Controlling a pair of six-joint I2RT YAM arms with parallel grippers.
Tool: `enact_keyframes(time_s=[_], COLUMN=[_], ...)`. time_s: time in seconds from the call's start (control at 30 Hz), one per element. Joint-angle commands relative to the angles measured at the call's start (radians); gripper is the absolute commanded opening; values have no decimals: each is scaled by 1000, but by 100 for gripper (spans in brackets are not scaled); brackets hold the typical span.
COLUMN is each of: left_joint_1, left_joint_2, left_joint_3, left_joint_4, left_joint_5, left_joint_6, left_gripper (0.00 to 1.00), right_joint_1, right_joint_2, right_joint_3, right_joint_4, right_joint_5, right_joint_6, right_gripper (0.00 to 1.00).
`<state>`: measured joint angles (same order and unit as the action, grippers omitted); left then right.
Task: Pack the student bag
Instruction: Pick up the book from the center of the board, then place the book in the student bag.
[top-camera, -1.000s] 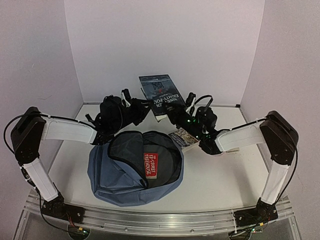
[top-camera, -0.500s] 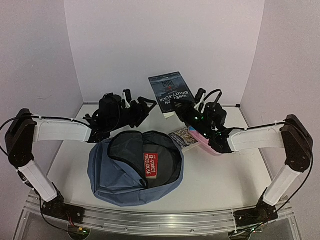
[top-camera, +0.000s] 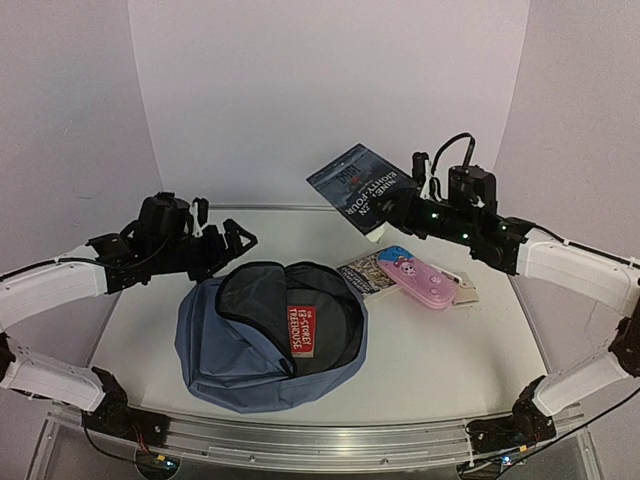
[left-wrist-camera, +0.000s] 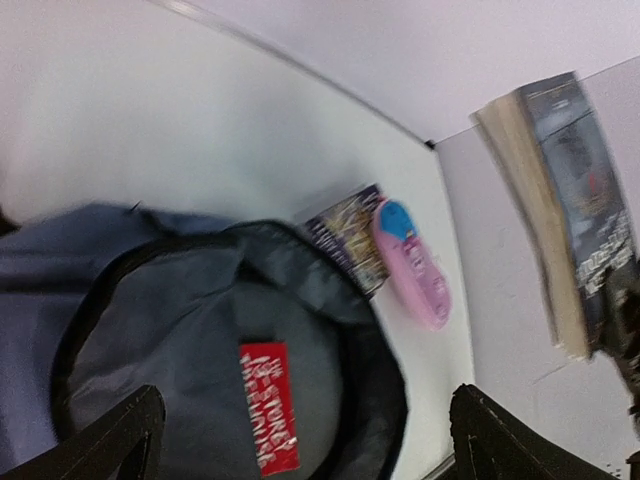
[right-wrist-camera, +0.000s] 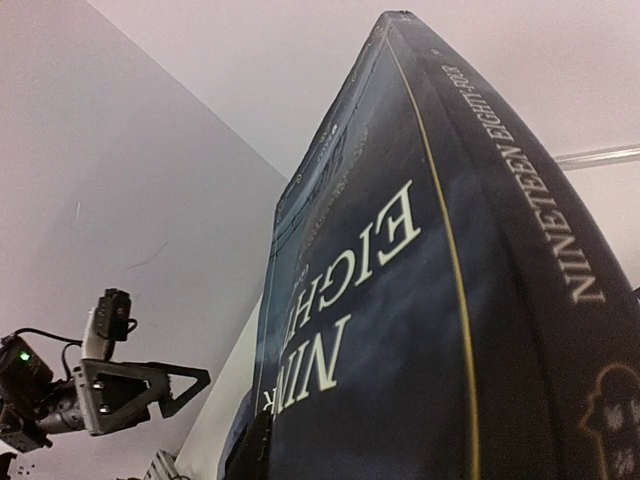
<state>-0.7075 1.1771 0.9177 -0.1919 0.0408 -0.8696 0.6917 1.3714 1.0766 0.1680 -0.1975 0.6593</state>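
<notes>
The right pincer (top-camera: 388, 218) grips a dark book (top-camera: 356, 184) by its lower corner and holds it tilted in the air, at about 1 o'clock from the table's (top-camera: 430, 350) middle. Its own wrist view is filled by that book (right-wrist-camera: 400, 300), with "Nineteen Eighty-Four" readable on the spine, but a dark fingertip shows at the bottom, left of the book. The left pincer (top-camera: 230, 236) is spread wide and empty, hovering at 10 o'clock over the rear rim of the bag (top-camera: 235, 365). Its fingers (left-wrist-camera: 110, 440) sit far apart at the bottom corners of the left wrist view. The bag lies open on the table at about 7 o'clock, its dark lining showing and a red book (top-camera: 302, 328) inside. The left wrist view looks straight into the opening (left-wrist-camera: 200, 340). At 3 o'clock of the bag a pink pencil case (top-camera: 422, 279) lies partly on a third book (top-camera: 360, 276). The top view alone shows both arms together.
</notes>
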Motion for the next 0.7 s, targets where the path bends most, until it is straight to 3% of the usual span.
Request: enact_keyframes(time_s=[0.0, 0.17, 0.47, 0.67], left_joint_1=[40, 107, 111, 111], left_joint_2=[-62, -172, -159, -96], left_joint_3=[-126, -274, -377, -405], left_joint_4=[-171, -163, 8, 129], left_joint_5=[47, 11, 116, 159], left_joint_6=[-64, -151, -191, -204], left_gripper=[100, 100, 99, 84], right_joint_1=[-117, -132, -129, -99], right_joint_2=[-45, -44, -84, -75], right_joint_3=[93, 102, 5, -29], right_joint_4=[-124, -300, -338, -366], right_joint_5=[-364, -471, -591, -588], right_joint_6=[-63, -127, -138, -155], right_gripper=[0, 0, 0, 0])
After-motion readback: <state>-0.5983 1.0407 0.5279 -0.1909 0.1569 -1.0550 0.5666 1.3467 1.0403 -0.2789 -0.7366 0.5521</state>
